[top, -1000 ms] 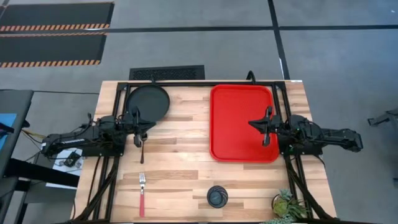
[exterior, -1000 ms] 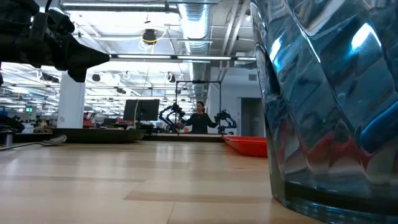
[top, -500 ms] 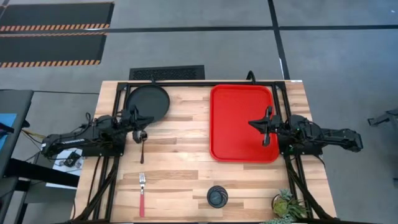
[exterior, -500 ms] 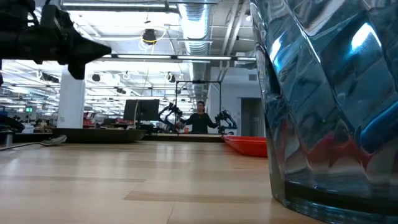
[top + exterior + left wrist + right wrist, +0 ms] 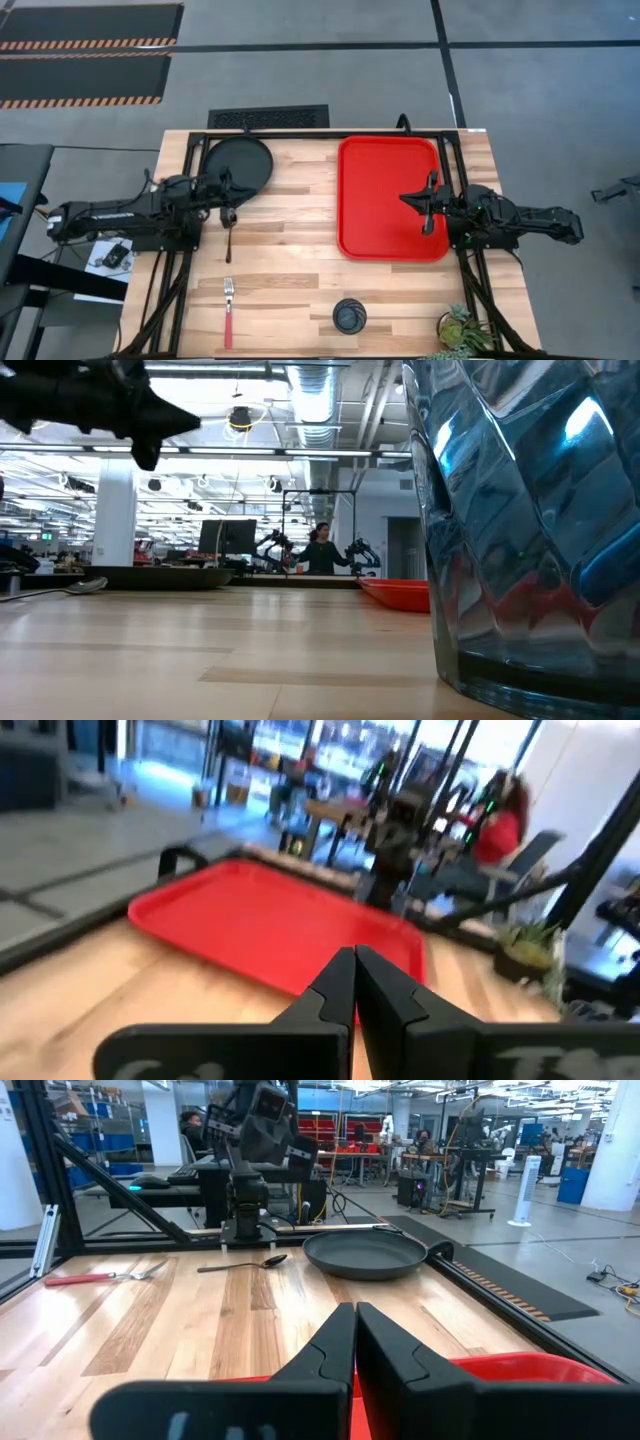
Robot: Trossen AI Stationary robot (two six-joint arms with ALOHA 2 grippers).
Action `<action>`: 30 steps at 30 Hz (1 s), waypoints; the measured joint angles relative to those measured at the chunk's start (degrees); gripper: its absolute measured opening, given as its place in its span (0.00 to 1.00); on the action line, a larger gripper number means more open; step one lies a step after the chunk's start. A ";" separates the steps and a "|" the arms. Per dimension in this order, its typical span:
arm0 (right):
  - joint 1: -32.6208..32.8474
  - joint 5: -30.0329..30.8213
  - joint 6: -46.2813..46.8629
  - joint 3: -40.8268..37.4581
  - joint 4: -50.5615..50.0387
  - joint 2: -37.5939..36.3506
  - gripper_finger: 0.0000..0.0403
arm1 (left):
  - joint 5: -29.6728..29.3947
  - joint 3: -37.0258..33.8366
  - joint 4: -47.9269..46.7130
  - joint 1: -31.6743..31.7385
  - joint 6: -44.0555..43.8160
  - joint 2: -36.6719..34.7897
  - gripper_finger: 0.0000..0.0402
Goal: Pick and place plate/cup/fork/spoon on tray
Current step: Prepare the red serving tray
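At upper left of the overhead frame, the left end effector (image 5: 228, 186) sits between the plate (image 5: 239, 164) and the bowl of the spoon (image 5: 229, 234), its fingers (image 5: 338, 988) pressed together and grasping nothing. A second ago it hung directly over the spoon's upper end; since then the gripper has lifted with little sideways movement, and in the level view its dark silhouette now rides higher in the upper left corner. The spoon lies where it was, flat on the wood just below the plate, so that pass over it produced no pickup.

Across the bench, the right end effector (image 5: 429, 203) has not moved: it waits over the right edge of the tray (image 5: 385, 180), fingers (image 5: 342, 1342) likewise clenched and empty. The tray carries nothing yet. The fork (image 5: 228, 312) rests near the lower left of the overhead frame, and the cup (image 5: 349, 316) stands at the lower centre, well apart from the tray.

My reading is that all four items are still unplaced and the task is at its very start. The left arm seems to be re-aiming, either for a fresh try at the spoon or for the plate beside it, and it would need to part its fingers first.
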 joint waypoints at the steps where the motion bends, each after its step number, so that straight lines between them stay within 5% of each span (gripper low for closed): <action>1: -0.01 0.00 0.00 0.01 0.00 0.00 0.09 | 0.01 0.86 -0.17 0.00 -0.04 2.47 0.00; 16: 0.00 0.00 0.00 0.02 0.00 0.00 0.09 | 3.54 20.42 1.52 -0.70 -5.99 42.49 0.00; 30: -0.02 0.00 0.00 -0.01 0.00 0.00 0.09 | 3.41 37.69 2.75 -3.19 -8.73 66.18 0.00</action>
